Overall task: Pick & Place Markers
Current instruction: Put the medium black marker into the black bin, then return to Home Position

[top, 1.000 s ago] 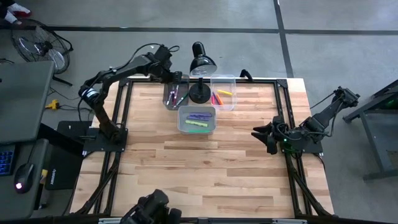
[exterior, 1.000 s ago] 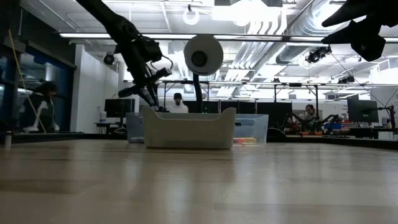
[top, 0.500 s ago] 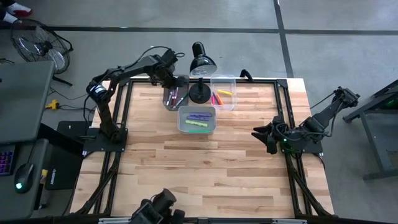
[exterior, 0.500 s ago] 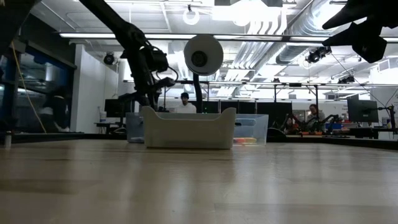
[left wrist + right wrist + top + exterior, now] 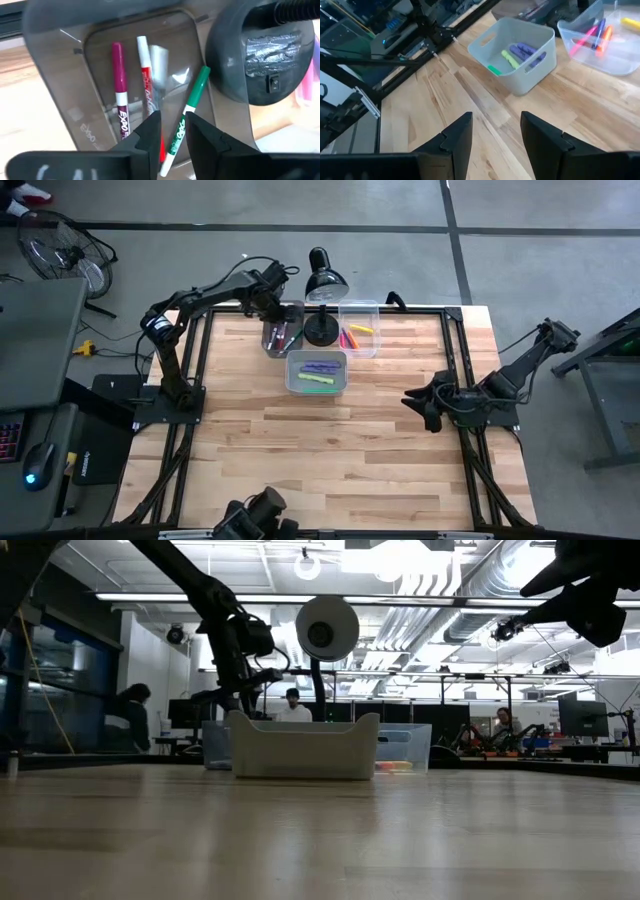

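Observation:
My left gripper point(image 5: 281, 316) point(image 5: 172, 117) hangs open over the smoky clear bin point(image 5: 270, 348) at the table's far side, beside the lamp base. That bin holds a magenta marker point(image 5: 119, 90), a red marker point(image 5: 145, 75) and a green marker point(image 5: 192, 100). The green one leans with its far end on the bin's wall by the lamp. Its near end lies between my fingers with a gap showing beside it. Purple markers point(image 5: 322, 366) and yellow-green markers point(image 5: 316, 382) lie in the middle bin. Pink, orange and yellow markers point(image 5: 353, 334) lie in the right bin. My right gripper point(image 5: 418, 402) point(image 5: 495, 125) waits open near the table's right edge.
A black desk lamp stands with its base point(image 5: 321, 330) point(image 5: 260, 55) between the left bin and the right bin point(image 5: 372, 348), its head point(image 5: 327, 628) above them. The middle bin point(image 5: 292, 375) point(image 5: 520, 55) sits nearer. People sit and stand in the room beyond the table.
My left gripper has moved a little toward the lamp and down over the smoky bin, tipping to point more steeply downward. My right arm has shifted slightly. No marker has visibly moved.

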